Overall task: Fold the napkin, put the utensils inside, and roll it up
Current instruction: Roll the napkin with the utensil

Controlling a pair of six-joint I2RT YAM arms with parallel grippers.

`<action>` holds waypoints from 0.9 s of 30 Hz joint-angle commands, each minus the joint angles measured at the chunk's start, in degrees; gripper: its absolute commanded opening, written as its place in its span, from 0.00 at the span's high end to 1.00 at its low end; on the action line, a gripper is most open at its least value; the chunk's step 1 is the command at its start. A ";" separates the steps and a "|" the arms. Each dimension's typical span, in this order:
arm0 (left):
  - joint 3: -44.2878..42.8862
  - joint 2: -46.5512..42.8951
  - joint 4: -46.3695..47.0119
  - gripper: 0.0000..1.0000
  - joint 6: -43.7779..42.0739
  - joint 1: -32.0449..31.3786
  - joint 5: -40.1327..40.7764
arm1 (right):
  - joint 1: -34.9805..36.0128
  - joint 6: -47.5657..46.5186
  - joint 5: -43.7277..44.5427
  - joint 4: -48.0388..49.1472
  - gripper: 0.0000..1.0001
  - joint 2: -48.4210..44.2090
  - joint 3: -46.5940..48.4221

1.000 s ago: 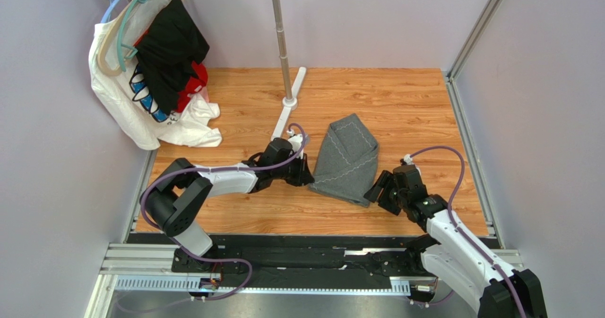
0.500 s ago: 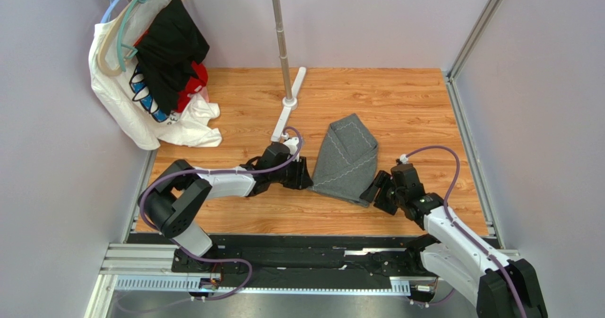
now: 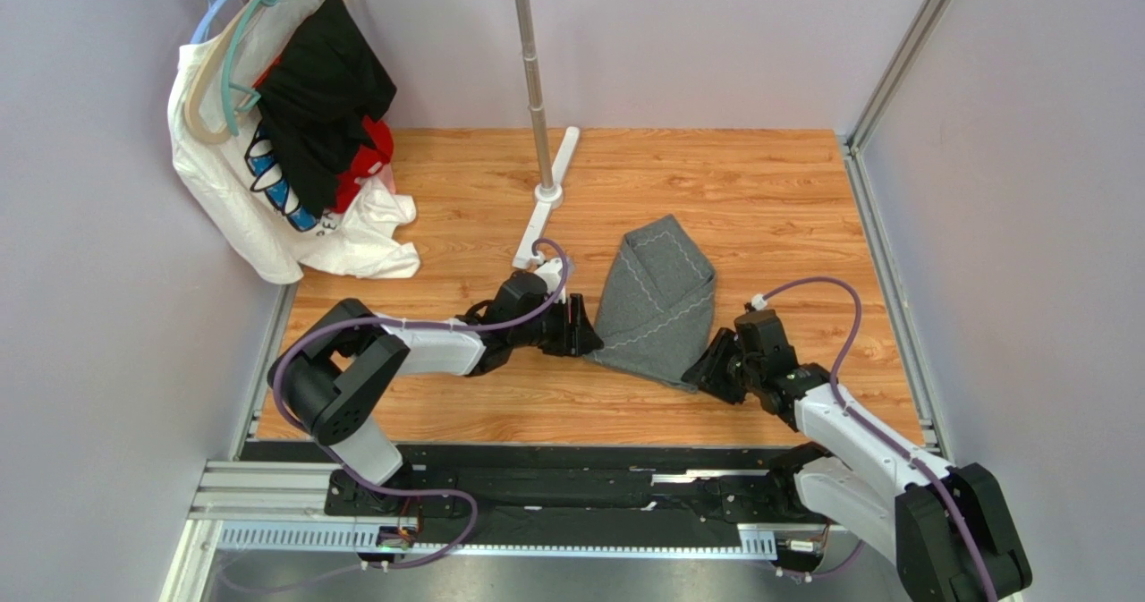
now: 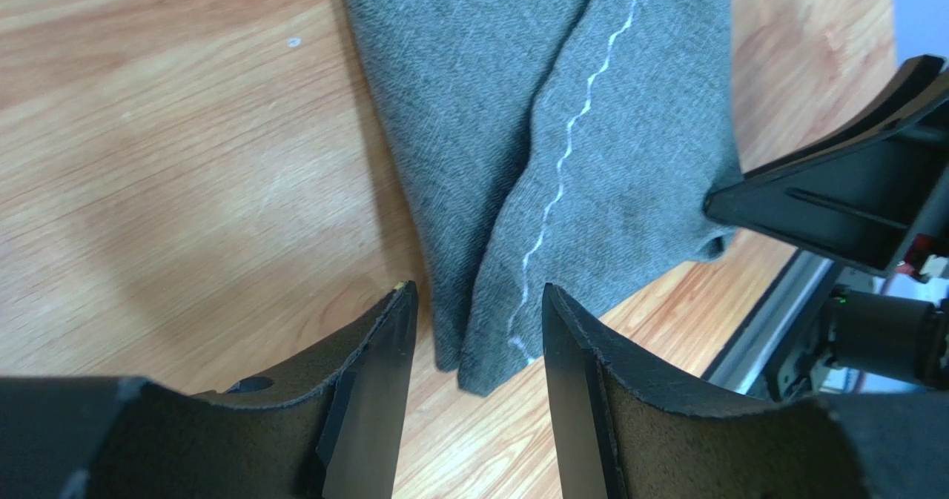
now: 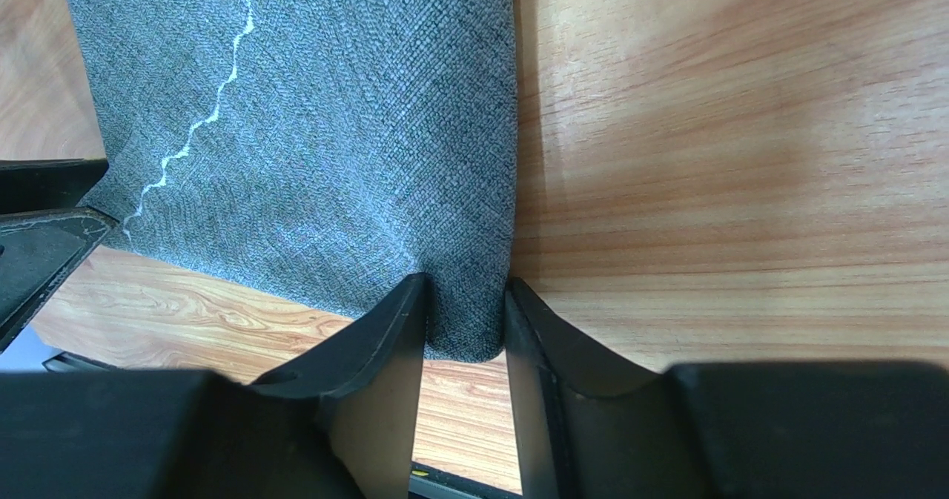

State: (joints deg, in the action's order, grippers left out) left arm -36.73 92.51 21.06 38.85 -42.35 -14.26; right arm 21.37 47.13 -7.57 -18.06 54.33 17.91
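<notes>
1. Grey napkin (image 3: 655, 294) lies folded on the table (image 3: 780, 186), not moved since before.
2. Left gripper (image 4: 477, 290), earlier pressed together, now stands spread around the napkin's near left corner.
3. Right gripper (image 5: 467, 283) has come forward and now pinches the napkin's near right corner.

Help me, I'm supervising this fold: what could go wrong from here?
1. The right gripper has only the very corner of the napkin between its fingers, so the cloth may slip out when lifted.
2. The left gripper stands open at the other near corner, where two layers overlap; it might catch just one and undo the fold.
</notes>
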 commanded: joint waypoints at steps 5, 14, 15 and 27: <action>0.43 3.20 7.94 0.52 2.81 -0.19 -4.64 | 0.34 0.41 1.42 0.93 0.66 0.52 -1.12; -0.71 4.61 7.24 0.71 2.90 -0.19 -6.04 | 0.34 0.15 1.77 0.84 0.63 0.52 -0.77; -0.80 5.31 7.33 0.72 2.81 -0.19 -6.39 | 0.34 -0.11 1.77 0.75 0.62 0.43 -0.60; -6.33 6.81 -1.45 0.96 -0.18 -0.19 -7.09 | 0.34 -6.78 4.76 -7.85 0.39 -3.34 5.98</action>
State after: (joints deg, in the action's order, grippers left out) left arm -39.68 98.63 22.79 40.58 -42.35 -20.01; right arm 21.58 44.93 -6.35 -20.12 53.56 19.57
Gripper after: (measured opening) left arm 0.088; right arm 0.595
